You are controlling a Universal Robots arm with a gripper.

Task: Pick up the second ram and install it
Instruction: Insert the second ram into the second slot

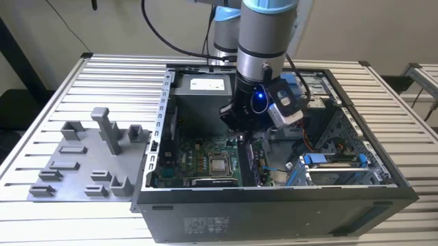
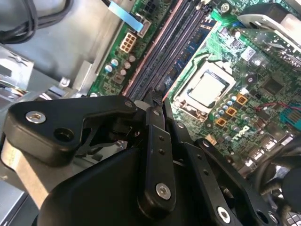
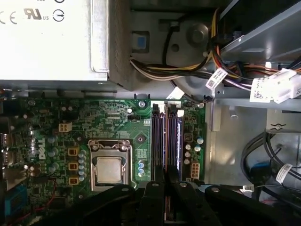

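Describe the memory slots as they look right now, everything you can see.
The memory slots are long, black, plastic-looking channels lying side by side on the green motherboard, between the processor socket and the board's edge. Latches cap their far ends. A bluish strip runs along one, possibly a seated stick. The gripper hangs over their near ends.

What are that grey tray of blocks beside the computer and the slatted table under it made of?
The grey tray of blocks looks like matte plastic: one even grey, soft rounded edges, no shine; possibly printed, though I can't be sure. The slatted table looks like bare metal, probably aluminium: pale silver ribbed strips with a dull sheen. The computer case seems to be dark painted sheet metal.
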